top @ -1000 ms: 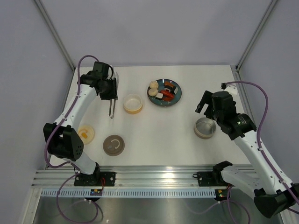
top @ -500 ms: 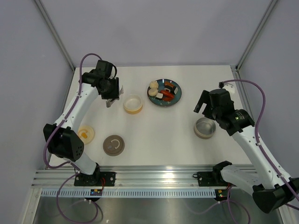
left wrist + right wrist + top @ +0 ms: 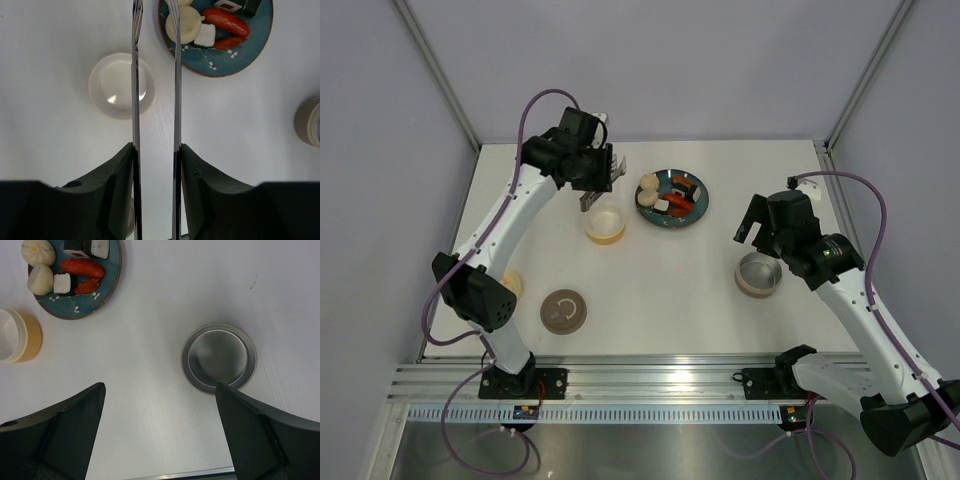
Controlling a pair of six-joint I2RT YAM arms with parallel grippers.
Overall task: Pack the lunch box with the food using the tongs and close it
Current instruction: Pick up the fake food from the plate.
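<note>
My left gripper (image 3: 156, 146) is shut on the silver tongs (image 3: 134, 100), one finger pressing each arm. The two arms run forward, still a gap apart, and their tips reach the near rim of the teal plate (image 3: 250, 55). On the plate lies the food: cream buns (image 3: 182, 27), red sausages (image 3: 225, 22) and sushi bits. From above, the left gripper (image 3: 598, 178) hovers just left of the plate (image 3: 672, 215), with the tongs (image 3: 588, 203) below it. A round metal lunch box container (image 3: 218, 358) sits on the table. My right gripper (image 3: 160, 387) hangs open and empty just beside it.
A cream bowl (image 3: 605, 223) stands below the left gripper, left of the plate. A grey round lid (image 3: 563, 310) lies at the front left. A small dish (image 3: 510, 285) beside it is partly hidden by the left arm. Metal frame posts rise at the back corners.
The left arm has swung right and toward the back, carrying the tongs from left of the cream bowl to beside the plate. The right arm shifted only slightly.
</note>
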